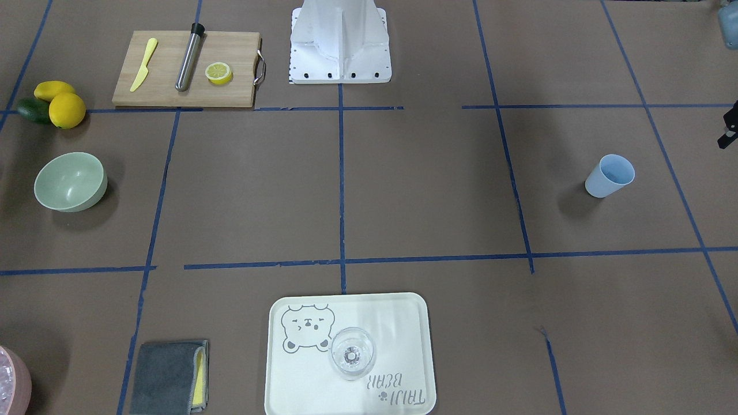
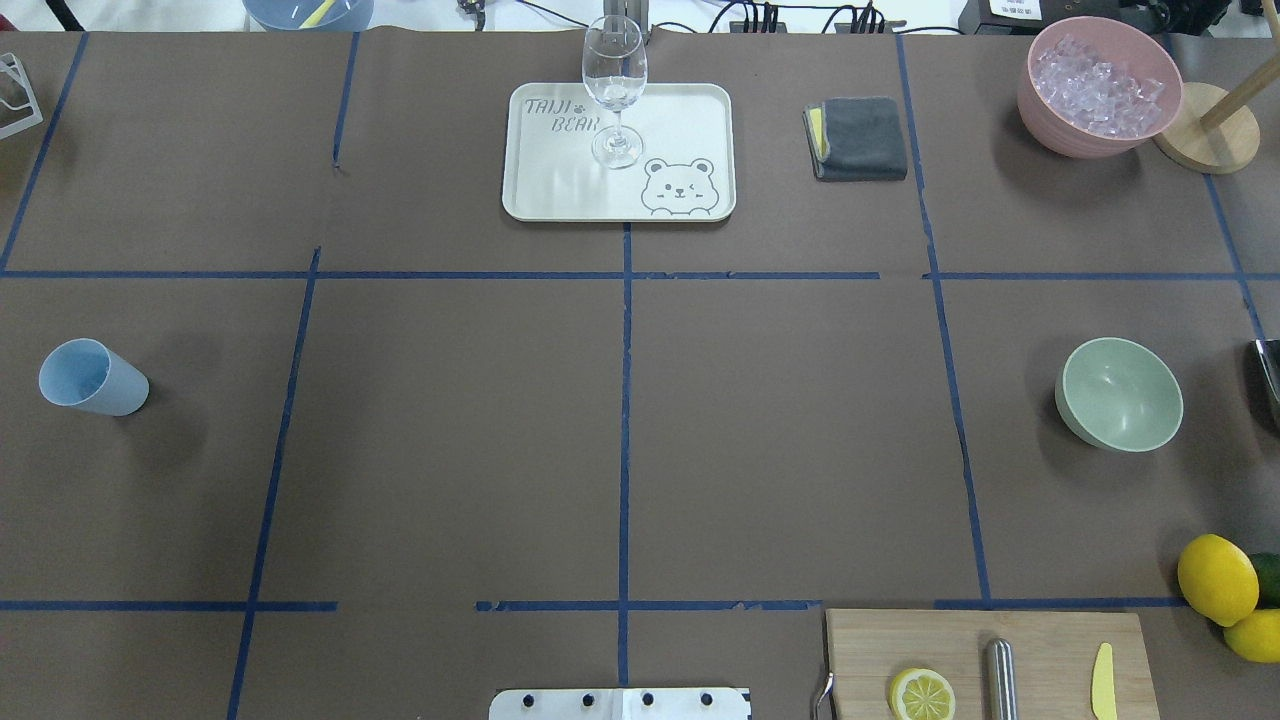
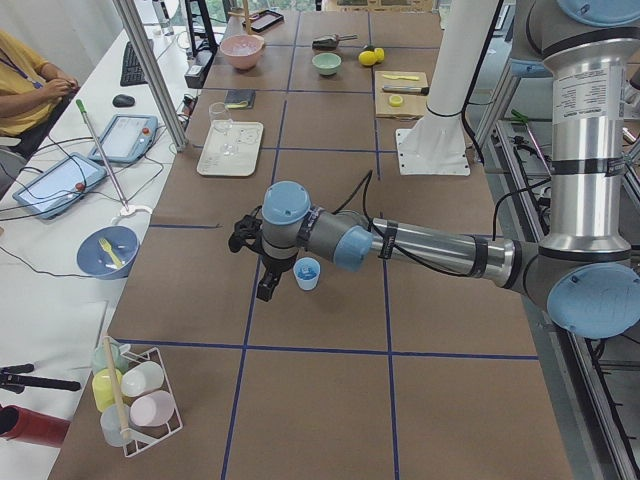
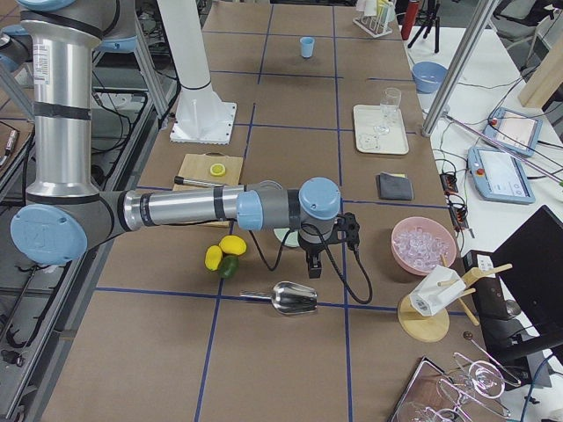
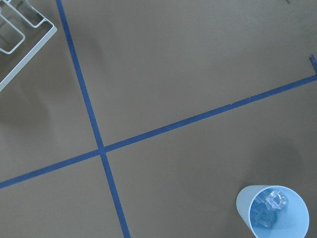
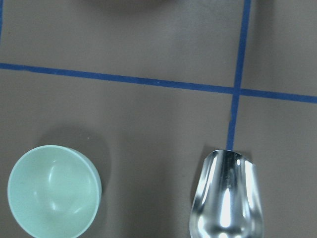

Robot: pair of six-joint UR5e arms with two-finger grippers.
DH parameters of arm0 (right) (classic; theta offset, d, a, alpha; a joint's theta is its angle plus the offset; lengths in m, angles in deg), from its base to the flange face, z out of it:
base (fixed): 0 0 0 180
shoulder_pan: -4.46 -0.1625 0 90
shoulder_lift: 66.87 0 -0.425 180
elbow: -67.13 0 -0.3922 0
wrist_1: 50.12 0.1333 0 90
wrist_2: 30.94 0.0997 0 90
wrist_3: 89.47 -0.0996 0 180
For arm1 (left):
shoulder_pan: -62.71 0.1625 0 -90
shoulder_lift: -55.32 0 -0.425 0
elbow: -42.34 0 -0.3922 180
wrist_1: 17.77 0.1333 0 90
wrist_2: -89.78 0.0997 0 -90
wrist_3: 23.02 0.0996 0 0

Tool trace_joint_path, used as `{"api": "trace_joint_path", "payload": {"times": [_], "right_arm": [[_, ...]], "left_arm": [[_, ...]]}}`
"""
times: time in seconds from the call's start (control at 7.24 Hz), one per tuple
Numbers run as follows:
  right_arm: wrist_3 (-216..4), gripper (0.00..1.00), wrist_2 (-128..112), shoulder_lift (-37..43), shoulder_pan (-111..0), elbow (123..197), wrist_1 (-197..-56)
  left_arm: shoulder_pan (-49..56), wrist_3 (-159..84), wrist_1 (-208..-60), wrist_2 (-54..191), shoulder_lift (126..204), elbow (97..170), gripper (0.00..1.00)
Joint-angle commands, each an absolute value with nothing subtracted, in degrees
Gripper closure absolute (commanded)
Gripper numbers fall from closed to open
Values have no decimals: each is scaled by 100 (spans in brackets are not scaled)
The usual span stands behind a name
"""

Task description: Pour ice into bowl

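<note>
The ice [image 5: 271,206] is a few clear pieces inside the upright blue cup [image 5: 272,212], which stands on the table's left side [image 2: 92,377]. The sage-green bowl [image 2: 1119,393] stands empty on the right side; it also shows in the right wrist view [image 6: 53,191]. My left gripper [image 3: 266,288] hangs just beside the cup [image 3: 307,273], apart from it. My right gripper [image 4: 310,269] hangs above the table between the bowl [image 4: 283,237] and a metal scoop [image 4: 295,297]. I cannot tell whether either gripper is open or shut.
A pink bowl [image 2: 1098,85] full of ice stands far right. A tray [image 2: 560,190] holds a wine glass [image 2: 614,85], with a grey cloth [image 2: 858,138] beside it. A cutting board [image 2: 1050,640] and lemons [image 2: 1216,578] lie near right.
</note>
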State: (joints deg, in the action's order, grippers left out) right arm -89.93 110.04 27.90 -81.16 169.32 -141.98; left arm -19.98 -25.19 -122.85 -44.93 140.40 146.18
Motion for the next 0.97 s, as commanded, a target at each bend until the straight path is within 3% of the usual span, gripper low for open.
{"api": "trace_joint_path", "payload": {"times": [0.0, 0.41, 0.83], "right_arm": [[-9611, 0, 11267, 3075, -7572, 17014, -13535], [-12438, 4, 10309, 3586, -6228, 16830, -10873], [-13385, 6, 9650, 3534, -5435, 16602, -10287]], "left_arm": [[-1982, -2504, -12403, -4496, 14031, 14648, 0], [-1982, -2504, -12553, -4496, 14022, 14649, 0], [-1982, -2504, -12553, -4496, 14022, 14649, 0]]}}
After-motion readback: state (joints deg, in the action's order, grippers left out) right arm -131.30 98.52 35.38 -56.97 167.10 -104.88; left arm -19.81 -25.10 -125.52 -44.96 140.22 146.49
